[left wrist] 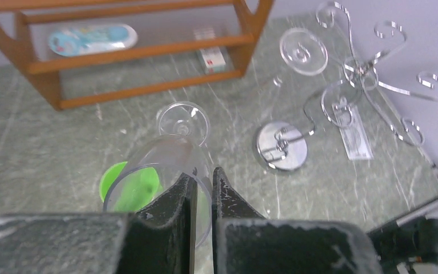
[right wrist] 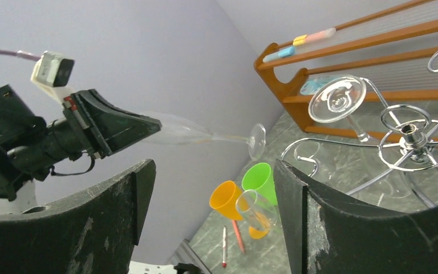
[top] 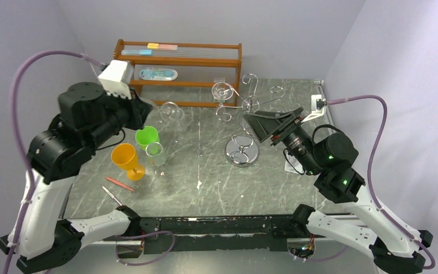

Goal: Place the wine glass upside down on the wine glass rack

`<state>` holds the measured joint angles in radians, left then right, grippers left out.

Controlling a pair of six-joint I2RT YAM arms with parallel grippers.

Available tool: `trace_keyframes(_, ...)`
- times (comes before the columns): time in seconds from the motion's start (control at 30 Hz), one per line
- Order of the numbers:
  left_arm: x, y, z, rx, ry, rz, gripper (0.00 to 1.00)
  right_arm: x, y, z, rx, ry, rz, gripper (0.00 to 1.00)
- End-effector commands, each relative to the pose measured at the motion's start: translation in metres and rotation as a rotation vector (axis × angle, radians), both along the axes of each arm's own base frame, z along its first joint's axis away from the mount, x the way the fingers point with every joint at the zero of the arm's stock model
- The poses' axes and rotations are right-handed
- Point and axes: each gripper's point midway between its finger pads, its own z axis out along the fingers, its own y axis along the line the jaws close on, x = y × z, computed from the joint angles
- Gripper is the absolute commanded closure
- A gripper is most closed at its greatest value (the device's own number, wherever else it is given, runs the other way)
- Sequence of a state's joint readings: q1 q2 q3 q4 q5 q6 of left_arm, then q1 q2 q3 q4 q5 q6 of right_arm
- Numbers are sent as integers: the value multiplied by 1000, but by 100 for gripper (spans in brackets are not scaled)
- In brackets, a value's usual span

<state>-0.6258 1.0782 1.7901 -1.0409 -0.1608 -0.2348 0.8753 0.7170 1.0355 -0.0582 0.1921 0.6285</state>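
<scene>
My left gripper is shut on the rim of a clear wine glass, one finger inside the bowl and one outside. The wine glass lies roughly level in the air, its foot pointing toward the wine glass rack. That rack is a chrome stand with a round mirrored base and curled arms. Another clear wine glass hangs foot up on a rear arm. My right gripper stands open just right of the rack's post, with nothing between its fingers.
A green cup, an orange cup and a clear glass stand below the held glass. Two pens lie near the front left. A brown wooden shelf runs along the back wall.
</scene>
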Motion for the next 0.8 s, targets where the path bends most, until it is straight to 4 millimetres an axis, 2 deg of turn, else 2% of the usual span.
trace_keyframes(0.0,-3,32,48,-56,-152,130,95,0,-2,13,125,71,4,19)
trace_keyframes(0.2,-24,31,130,-339,-470,66,95,5,9,16,194,121,34,17)
trace_keyframes(0.37,-36,16,163,-516,-618,-34,95,5,19,37,243,97,76,17)
trace_keyframes(0.57,-45,-2,180,-703,-687,-150,95,6,31,53,274,68,122,17)
trace_keyframes(0.77,-46,-23,175,-879,-698,-258,95,10,38,55,318,38,139,17)
